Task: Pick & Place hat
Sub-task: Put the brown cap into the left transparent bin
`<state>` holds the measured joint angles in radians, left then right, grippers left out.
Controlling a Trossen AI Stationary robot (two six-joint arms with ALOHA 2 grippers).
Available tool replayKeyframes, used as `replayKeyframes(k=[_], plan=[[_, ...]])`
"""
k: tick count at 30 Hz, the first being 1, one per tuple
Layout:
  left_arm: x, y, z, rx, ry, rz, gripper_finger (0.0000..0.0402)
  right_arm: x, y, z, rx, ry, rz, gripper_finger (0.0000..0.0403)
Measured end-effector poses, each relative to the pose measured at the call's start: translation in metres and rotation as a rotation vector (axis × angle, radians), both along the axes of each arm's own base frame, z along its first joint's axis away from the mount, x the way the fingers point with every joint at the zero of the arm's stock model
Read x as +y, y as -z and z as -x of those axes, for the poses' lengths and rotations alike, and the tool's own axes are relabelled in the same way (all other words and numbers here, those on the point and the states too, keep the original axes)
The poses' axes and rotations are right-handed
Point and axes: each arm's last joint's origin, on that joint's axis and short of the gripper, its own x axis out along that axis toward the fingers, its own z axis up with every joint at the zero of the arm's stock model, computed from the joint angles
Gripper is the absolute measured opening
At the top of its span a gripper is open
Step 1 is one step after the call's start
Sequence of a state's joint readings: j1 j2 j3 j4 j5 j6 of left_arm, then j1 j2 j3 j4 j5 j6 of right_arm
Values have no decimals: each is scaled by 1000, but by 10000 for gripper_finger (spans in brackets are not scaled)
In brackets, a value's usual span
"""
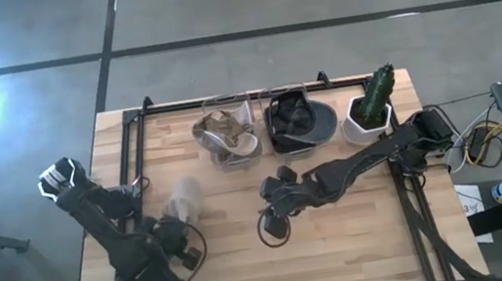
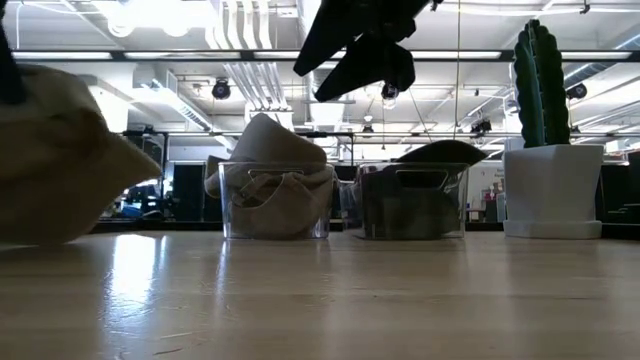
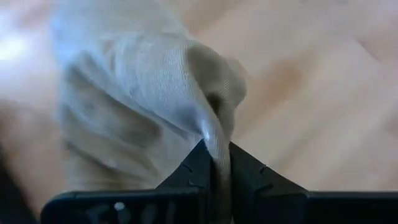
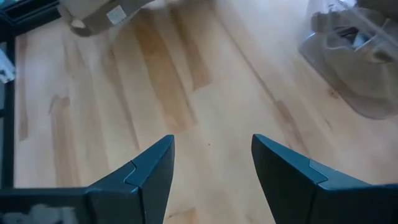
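A beige hat point(image 1: 184, 201) sits on the table's left half, in front of my left arm; the low view shows it large at the left point(image 2: 55, 160). My left gripper point(image 1: 183, 231) point(image 3: 214, 155) is shut on its cloth. My right gripper point(image 1: 273, 224) point(image 4: 211, 155) hangs open above bare wood near the table's middle, to the right of the hat, and touches nothing. It shows high up in the low view point(image 2: 360, 50). The right wrist view catches the hat's edge point(image 4: 99, 15) farther off. My left gripper pinches a raised fold of the beige hat's cloth point(image 3: 216, 134) between its two fingers. It comes at the fold from the table's near side. The rest of the hat bulges out beyond the fingertips. Whether its underside rests on the table I cannot tell.
Along the far edge stand a clear bin of beige hats point(image 1: 227, 134), a clear bin of dark hats point(image 1: 300, 122) and a cactus in a white pot point(image 1: 370, 109). Black rails point(image 1: 128, 138) run along the table's sides. Bare wood point(image 1: 343, 236) lies near the front.
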<state>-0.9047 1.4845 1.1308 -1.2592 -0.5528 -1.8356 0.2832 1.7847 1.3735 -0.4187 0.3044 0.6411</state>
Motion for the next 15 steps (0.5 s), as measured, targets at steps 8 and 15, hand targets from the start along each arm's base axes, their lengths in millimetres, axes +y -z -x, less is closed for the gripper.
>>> replayKeyframes(k=[8, 15], plan=[[-48, 13, -17, -134, 442, 386, 22, -1, 4, 2, 33, -15, 1, 210], [-47, 25, -1, 46, 549, 425, 39, -9, 10, 2, 62, -29, -30, 210]])
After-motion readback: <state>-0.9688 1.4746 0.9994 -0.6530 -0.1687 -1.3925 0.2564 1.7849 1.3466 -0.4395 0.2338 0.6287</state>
